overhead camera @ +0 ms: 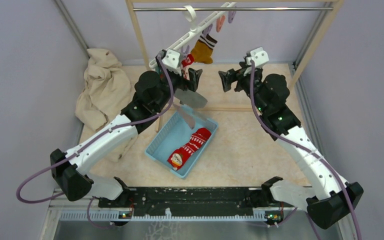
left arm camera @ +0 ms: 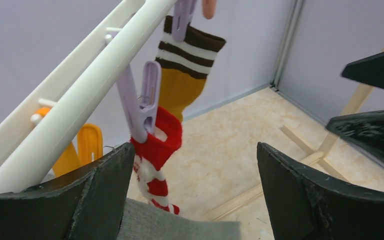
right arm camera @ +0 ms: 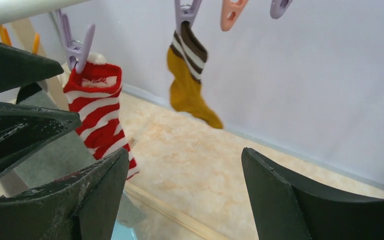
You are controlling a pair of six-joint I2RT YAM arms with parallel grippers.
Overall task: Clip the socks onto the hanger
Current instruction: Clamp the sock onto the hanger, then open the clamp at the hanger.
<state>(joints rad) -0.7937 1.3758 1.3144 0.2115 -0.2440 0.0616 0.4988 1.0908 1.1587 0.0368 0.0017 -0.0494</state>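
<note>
The white hanger [overhead camera: 200, 27] hangs tilted from the rail, its low end to the left. A mustard sock [overhead camera: 203, 50] with a brown-and-white cuff hangs from a purple peg [right arm camera: 185, 12]. The red sock with white patterned bands [overhead camera: 192, 145] lies in the blue basket [overhead camera: 160, 150]. My left gripper [overhead camera: 192, 77] is open beside the hanger's low end, with nothing between its fingers [left arm camera: 105, 190]. My right gripper [overhead camera: 227, 80] faces it, open and empty, a short way to the right. Both hang above the table.
A red-and-white striped sock [left arm camera: 152, 150] is clipped on a purple peg beside the mustard one. A grey sock [overhead camera: 190, 98] hangs just below my left gripper; how it is fastened is hidden. A beige cloth [overhead camera: 102, 85] lies back left. The wooden rack [overhead camera: 140, 40] frames the hanger.
</note>
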